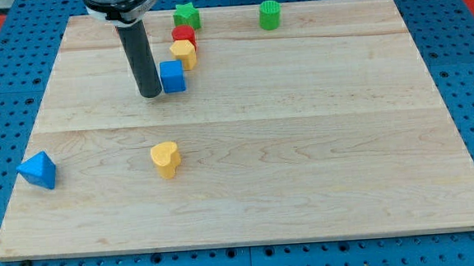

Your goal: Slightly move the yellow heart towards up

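Observation:
The yellow heart [165, 159] lies on the wooden board [304, 145], left of centre in the lower half. My tip [150, 94] stands near the view's top left, well above the heart. It is just left of a blue cube [172, 76], touching it or nearly so.
Above the blue cube, a yellow block [184, 53], a red block [184, 34] and a green star [186, 16] form a line towards the top edge. A green cylinder [270, 15] stands at the top, right of centre. A blue triangular block [39, 170] sits at the left edge.

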